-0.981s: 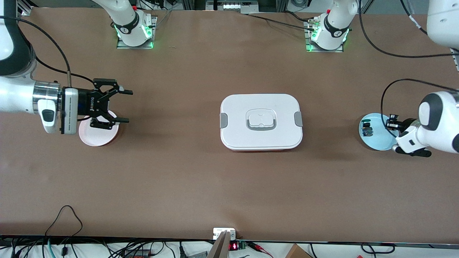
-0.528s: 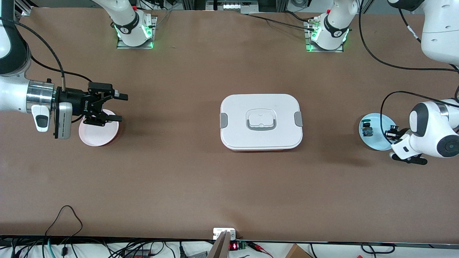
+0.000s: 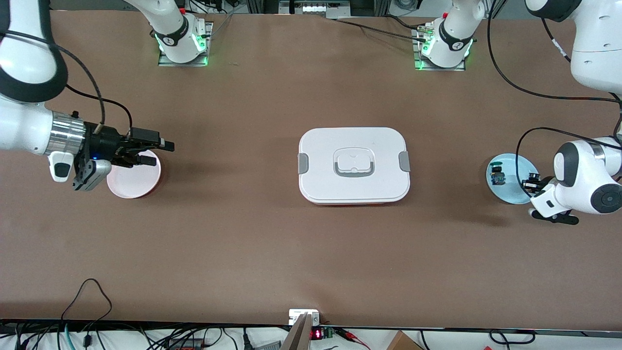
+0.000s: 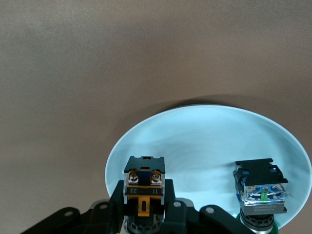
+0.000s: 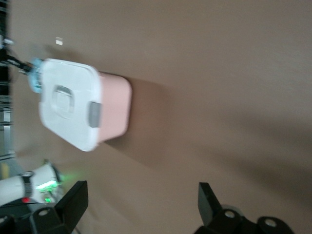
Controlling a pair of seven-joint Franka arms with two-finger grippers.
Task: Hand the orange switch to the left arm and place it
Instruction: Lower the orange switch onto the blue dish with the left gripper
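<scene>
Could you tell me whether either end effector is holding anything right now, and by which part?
The left end effector grips the orange switch at its lower body, over the blue plate. The right end effector is open and holds nothing.

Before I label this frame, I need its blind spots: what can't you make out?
Orange switch: cap hidden by the left gripper over the blue plate, left wrist view; too small in the front view.
Pink plate: partly covered by the open right gripper, front view.
Box: blurred, right wrist view.
</scene>
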